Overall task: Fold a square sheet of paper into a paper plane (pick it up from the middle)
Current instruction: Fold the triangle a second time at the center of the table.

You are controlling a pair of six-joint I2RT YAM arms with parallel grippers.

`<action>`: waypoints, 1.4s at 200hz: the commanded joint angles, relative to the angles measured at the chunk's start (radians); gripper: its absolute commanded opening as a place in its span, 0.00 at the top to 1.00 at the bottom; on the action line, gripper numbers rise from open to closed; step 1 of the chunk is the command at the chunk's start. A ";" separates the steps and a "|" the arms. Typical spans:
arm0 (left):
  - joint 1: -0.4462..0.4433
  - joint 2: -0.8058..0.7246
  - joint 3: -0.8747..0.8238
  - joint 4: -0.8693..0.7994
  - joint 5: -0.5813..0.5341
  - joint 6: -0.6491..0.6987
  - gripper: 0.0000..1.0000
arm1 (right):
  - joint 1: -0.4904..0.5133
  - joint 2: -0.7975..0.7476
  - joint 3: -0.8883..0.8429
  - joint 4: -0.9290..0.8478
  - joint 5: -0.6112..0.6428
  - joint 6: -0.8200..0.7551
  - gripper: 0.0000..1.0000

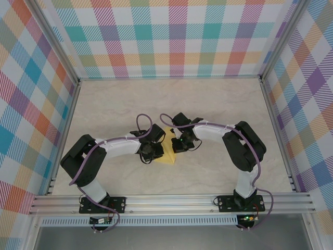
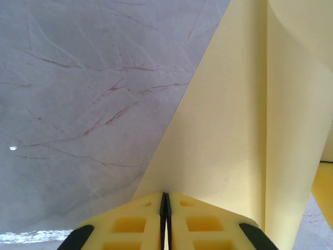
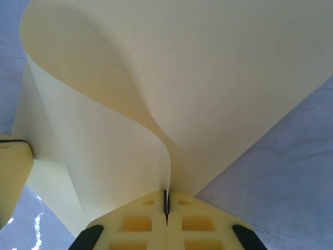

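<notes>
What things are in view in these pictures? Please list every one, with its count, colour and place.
square sheet of paper: one, bright yellow, mid-table between the two wrists, bowed.
table: one, pale marbled, under everything.
checked walls: three, multicolour, left, back and right of the table.
metal rail: one, silver, near edge, by the arm bases.
cables: two, purple, along the arms.
left arm: one, black and white, near left; jaws part open at the paper's edge.
right arm: one, black and white, near right; jaws shut on the paper.
</notes>
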 commanded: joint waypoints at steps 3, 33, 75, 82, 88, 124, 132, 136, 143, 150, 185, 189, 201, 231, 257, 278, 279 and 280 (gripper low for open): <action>-0.013 0.001 -0.016 -0.032 -0.020 0.014 0.88 | -0.003 0.029 0.010 -0.019 0.002 0.007 0.98; -0.010 -0.091 -0.008 -0.035 -0.051 0.012 0.84 | -0.004 0.033 0.006 -0.029 0.014 0.002 0.98; 0.060 -0.240 -0.124 0.308 0.082 -0.067 1.00 | -0.004 0.033 -0.007 -0.024 0.017 0.005 0.98; 0.078 -0.244 -0.147 0.368 0.106 -0.090 1.00 | -0.004 0.033 -0.011 -0.020 0.016 0.005 0.99; 0.090 -0.242 -0.161 0.411 0.125 -0.102 1.00 | -0.005 0.033 -0.013 -0.015 0.017 0.006 0.99; 0.105 -0.174 -0.175 0.526 0.178 -0.134 1.00 | -0.006 0.033 -0.016 -0.009 0.024 0.007 0.99; 0.105 -0.157 -0.183 0.566 0.189 -0.146 1.00 | -0.005 0.036 -0.013 -0.011 0.019 0.005 0.99; 0.105 -0.150 -0.189 0.587 0.194 -0.154 1.00 | -0.005 0.036 -0.012 -0.011 0.018 0.004 0.99; 0.105 -0.138 -0.200 0.619 0.198 -0.163 1.00 | -0.005 0.037 -0.013 -0.011 0.019 0.005 0.99; 0.105 -0.129 -0.205 0.635 0.200 -0.170 1.00 | -0.005 0.037 -0.014 -0.008 0.020 0.005 0.98; 0.105 -0.093 -0.190 0.631 0.211 -0.147 1.00 | -0.007 0.042 -0.010 -0.017 0.018 0.002 0.98; 0.105 -0.088 -0.187 0.632 0.214 -0.145 1.00 | -0.006 0.042 -0.010 -0.018 0.018 0.002 0.98; 0.105 -0.067 -0.180 0.639 0.225 -0.144 1.00 | -0.006 0.045 -0.008 -0.018 0.015 0.002 0.98; 0.105 -0.020 -0.173 0.635 0.225 -0.136 1.00 | -0.007 0.045 -0.011 -0.010 0.010 0.011 0.98; 0.105 0.006 -0.171 0.615 0.203 -0.119 1.00 | -0.007 0.048 -0.013 -0.005 0.004 0.017 0.98; 0.105 0.034 -0.170 0.582 0.187 -0.108 1.00 | -0.007 0.045 -0.011 -0.004 0.001 0.019 0.98; 0.105 0.035 -0.170 0.580 0.184 -0.108 1.00 | -0.006 0.044 -0.012 -0.004 0.001 0.019 0.98; 0.105 0.036 -0.170 0.577 0.183 -0.108 1.00 | -0.006 0.044 -0.012 -0.003 0.001 0.020 0.98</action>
